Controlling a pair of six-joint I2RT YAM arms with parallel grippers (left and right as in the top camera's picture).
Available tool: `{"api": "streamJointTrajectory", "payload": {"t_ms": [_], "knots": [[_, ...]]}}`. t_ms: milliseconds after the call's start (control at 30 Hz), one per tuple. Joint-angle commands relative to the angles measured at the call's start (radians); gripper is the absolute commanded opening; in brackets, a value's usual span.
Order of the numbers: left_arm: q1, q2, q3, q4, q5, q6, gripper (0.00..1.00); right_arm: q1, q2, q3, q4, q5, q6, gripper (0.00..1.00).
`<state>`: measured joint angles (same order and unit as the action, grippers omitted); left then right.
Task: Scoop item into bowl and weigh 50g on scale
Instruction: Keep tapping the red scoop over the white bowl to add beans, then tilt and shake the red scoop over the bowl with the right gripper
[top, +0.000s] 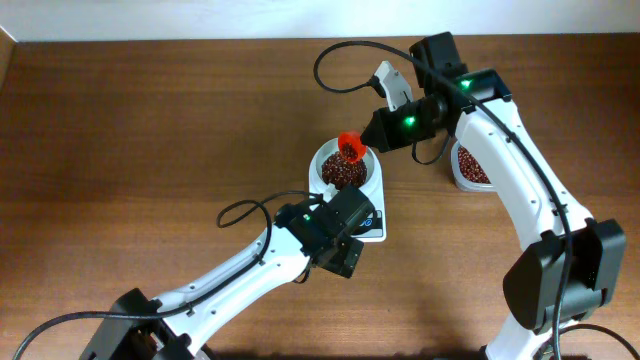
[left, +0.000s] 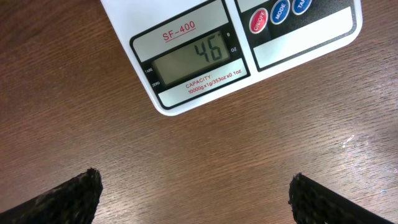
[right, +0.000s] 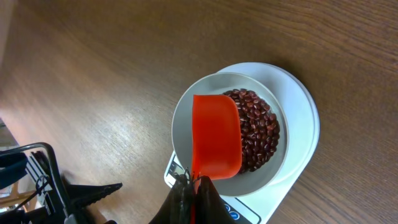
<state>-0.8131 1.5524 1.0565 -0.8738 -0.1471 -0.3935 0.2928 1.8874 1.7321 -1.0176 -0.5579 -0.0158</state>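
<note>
Wooden table (top: 150, 150): right gripper (right: 194, 180) holds red scoop (right: 216, 140) over bowl (right: 182, 121)

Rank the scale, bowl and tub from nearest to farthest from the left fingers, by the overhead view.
1. Scale: directly ahead, display end nearest.
2. Bowl: atop the scale's far end.
3. Tub: off on the right side, farthest.

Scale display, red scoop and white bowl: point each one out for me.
scale display (left: 198, 57), left wrist view, on the grey LCD window.
red scoop (right: 216, 140), right wrist view, middle of its blade.
white bowl (right: 181, 124), right wrist view, bare left inner wall.
</note>
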Motion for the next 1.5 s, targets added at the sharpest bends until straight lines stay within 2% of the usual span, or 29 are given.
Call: {"api": "streamJointTrajectory", "payload": {"t_ms": [0, 33, 100, 167, 267, 333, 400, 467, 533, 567, 633, 1300, 1367, 1467], "knots": [[0.0, 0.006, -0.008, 0.001, -0.011, -0.006, 0.99, 0.016, -0.014, 0.024, 0.006, -0.012, -0.033, 0.04], [0.0, 0.006, -0.008, 0.001, -0.011, -0.006, 0.99, 0.021, -0.014, 0.024, 0.003, -0.029, -0.081, 0.04], [0.0, 0.006, -0.008, 0.001, -0.011, -0.006, 0.99, 0.014, -0.014, 0.024, 0.013, 0.031, -0.081, 0.04], [0.0, 0.006, -0.008, 0.001, -0.011, -0.006, 0.99, 0.015, -0.014, 0.024, 0.004, -0.043, -0.143, 0.04], [0.0, 0.006, -0.008, 0.001, -0.011, -0.006, 0.99, 0.008, -0.014, 0.024, 0.022, 0.012, -0.115, 0.04], [0.0, 0.006, -0.008, 0.001, -0.011, -0.006, 0.99, 0.008, -0.014, 0.024, 0.011, -0.06, -0.179, 0.04], [0.0, 0.006, -0.008, 0.001, -0.011, -0.006, 0.99, 0.001, -0.014, 0.023, 0.027, 0.017, -0.093, 0.04], [0.0, 0.006, -0.008, 0.001, -0.011, -0.006, 0.99, 0.003, -0.014, 0.024, 0.008, -0.069, -0.182, 0.04], [0.0, 0.006, -0.008, 0.001, -0.011, -0.006, 0.99, 0.001, -0.014, 0.023, 0.003, 0.016, -0.135, 0.04], [0.0, 0.006, -0.008, 0.001, -0.011, -0.006, 0.99, 0.003, -0.014, 0.024, -0.011, -0.019, -0.19, 0.04], [0.0, 0.006, -0.008, 0.001, -0.011, -0.006, 0.99, -0.004, -0.014, 0.024, -0.008, -0.01, -0.126, 0.04], [0.0, 0.006, -0.008, 0.001, -0.011, -0.006, 0.99, -0.023, -0.019, 0.054, -0.005, -0.022, -0.123, 0.04], [0.0, 0.006, -0.008, 0.001, -0.011, -0.006, 0.99, -0.023, -0.021, 0.054, -0.035, -0.082, -0.188, 0.04], [0.0, 0.006, -0.008, 0.001, -0.011, -0.006, 0.99, -0.031, -0.021, 0.054, -0.03, -0.059, -0.148, 0.04]]}}
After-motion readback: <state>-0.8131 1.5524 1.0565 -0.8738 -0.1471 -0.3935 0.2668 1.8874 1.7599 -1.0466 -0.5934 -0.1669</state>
